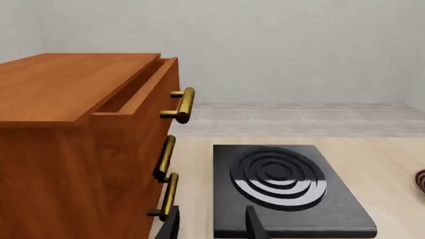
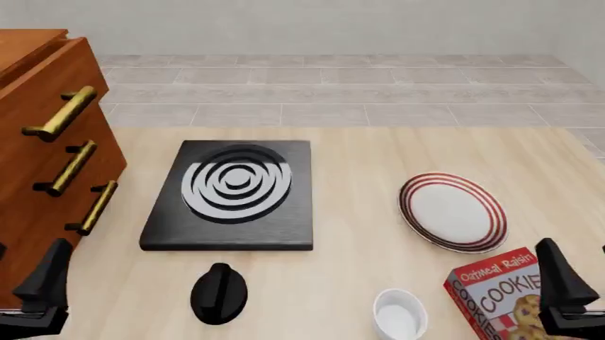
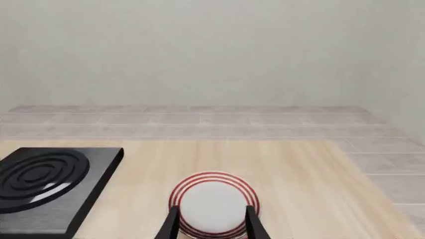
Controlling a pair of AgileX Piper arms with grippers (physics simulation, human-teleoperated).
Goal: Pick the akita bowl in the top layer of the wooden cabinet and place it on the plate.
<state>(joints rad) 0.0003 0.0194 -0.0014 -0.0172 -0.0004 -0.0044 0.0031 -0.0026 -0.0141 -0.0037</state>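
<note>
Top drawer [image 1: 143,92] of the wooden cabinet [image 2: 42,142] sits slightly out; plate [image 2: 452,211] bare; both claws, left claw [image 1: 211,224] and right claw [image 3: 211,223], gape empty.

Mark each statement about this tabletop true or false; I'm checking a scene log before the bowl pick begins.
1. The wooden cabinet's top layer stands partly pulled out. True.
2. The akita bowl sits on the plate. False: the plate is bare, and no patterned bowl shows.
3. The black stove lies between cabinet and plate. True.
4. The left hand holds a handle. False: it is open and holds nothing.
5. The right hand is open. True.
</note>
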